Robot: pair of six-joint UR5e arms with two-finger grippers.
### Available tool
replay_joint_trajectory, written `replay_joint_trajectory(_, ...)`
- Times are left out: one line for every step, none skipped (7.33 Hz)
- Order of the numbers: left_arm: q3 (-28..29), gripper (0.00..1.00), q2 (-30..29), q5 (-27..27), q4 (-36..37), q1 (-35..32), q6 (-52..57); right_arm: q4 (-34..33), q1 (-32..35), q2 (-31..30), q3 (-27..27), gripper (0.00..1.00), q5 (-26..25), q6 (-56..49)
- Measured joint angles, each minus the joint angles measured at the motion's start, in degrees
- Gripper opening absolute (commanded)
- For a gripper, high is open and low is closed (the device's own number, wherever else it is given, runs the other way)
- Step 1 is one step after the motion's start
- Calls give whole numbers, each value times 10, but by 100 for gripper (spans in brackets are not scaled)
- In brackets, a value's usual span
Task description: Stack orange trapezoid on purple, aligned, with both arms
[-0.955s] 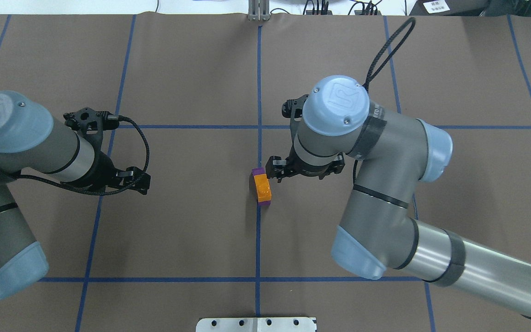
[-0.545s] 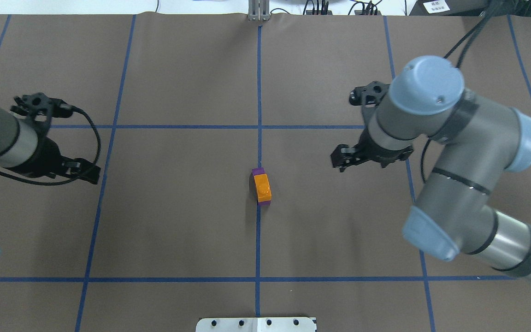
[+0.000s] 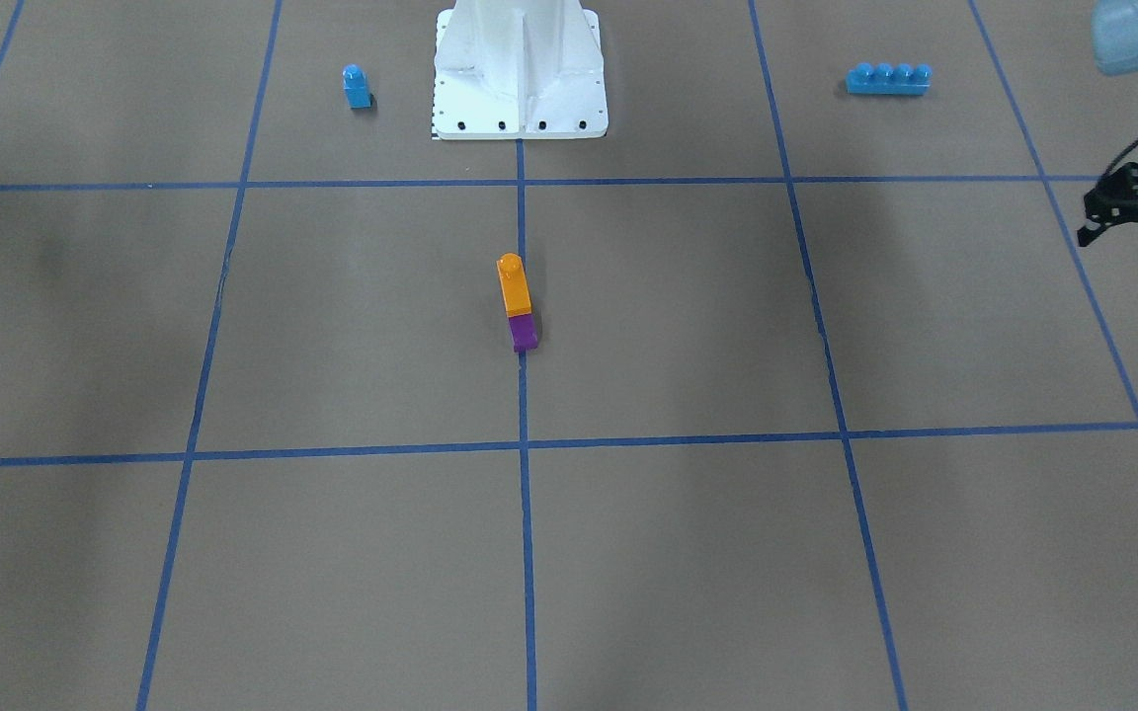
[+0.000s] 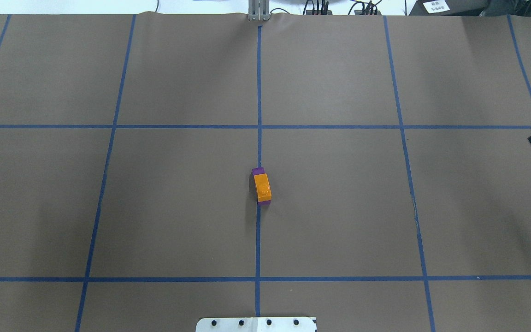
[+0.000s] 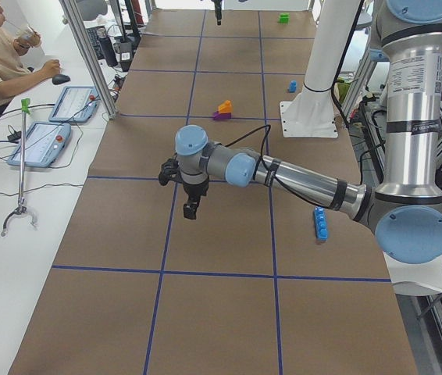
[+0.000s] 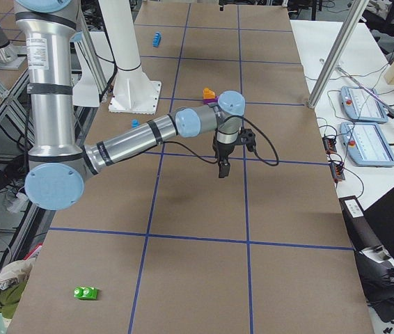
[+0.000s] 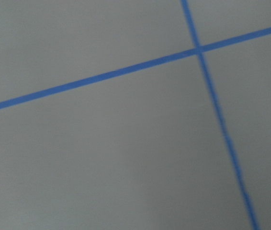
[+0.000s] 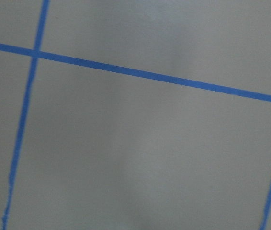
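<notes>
Though gap unclear, pincers [image 5: 191,209] [image 6: 222,169] off blocks [image 4: 262,186]

Glossy orange trapezoid [image 3: 513,286], dark purple block [image 3: 524,335], a brown table [image 3: 688,316] ruled with a blue tape grid [image 3: 524,513], two bright blue bricks [image 3: 888,78], a white robot base [image 3: 520,69]

Left end effector [image 5: 191,209]: withdrawn farther from the orange trapezoid [image 4: 262,186], now outside the overhead view.
Right end effector [image 6: 223,170]: withdrawn farther from the trapezoid, at that view's edge.
</notes>
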Motion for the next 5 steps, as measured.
replay_joint_trajectory(36, 99, 2, -3, 2, -33, 50, 0, 53, -34, -9, 100, 5, -49)
replay_joint_trajectory(57, 99, 2, -5, 9, -51, 75, 0, 89, -55, -24, 100, 6, -91)
replay_joint_trajectory(65, 99, 2, -13, 23, -63, 85, 0, 107, -64, -40, 100, 6, -120)
replay_joint_trajectory(69, 99, 2, -26, 36, -73, 89, 1, 115, -67, -52, 100, 6, -134)
replay_joint_trajectory(70, 99, 2, -34, 41, -78, 90, 1, 118, -68, -58, 100, 10, -140)
